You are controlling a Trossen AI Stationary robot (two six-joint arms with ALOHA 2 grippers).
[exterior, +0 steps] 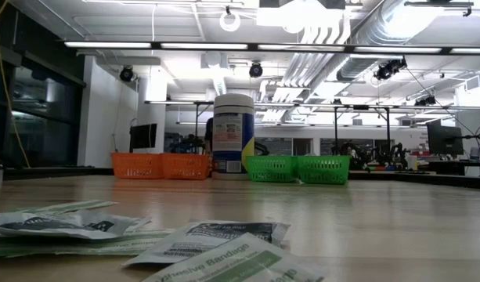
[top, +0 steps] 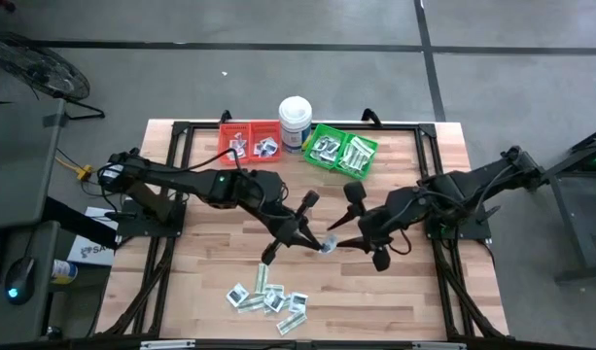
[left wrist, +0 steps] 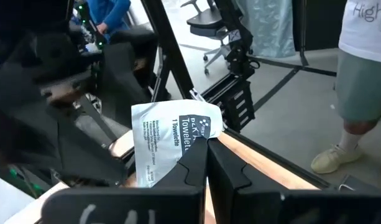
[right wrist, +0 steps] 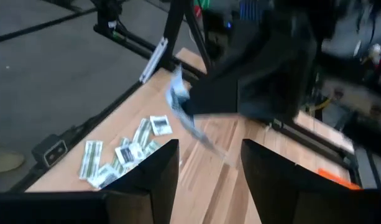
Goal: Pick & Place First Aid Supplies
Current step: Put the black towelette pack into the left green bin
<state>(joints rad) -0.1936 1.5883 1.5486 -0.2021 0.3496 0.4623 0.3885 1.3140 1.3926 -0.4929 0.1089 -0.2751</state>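
Under bright ceiling lights, the wooden surface [top: 414, 292] is carrying four bins and one tub. The left hand [top: 317, 241] is pinching one packet [top: 329, 244] mid-surface; the right hand [top: 368, 226] is hanging released beside it.

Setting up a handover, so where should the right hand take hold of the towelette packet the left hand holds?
Grip the towelette packet by its free upper half, which juts clear of the shut left hand. Bring the open right hand across edge-on, since the packet is flat.
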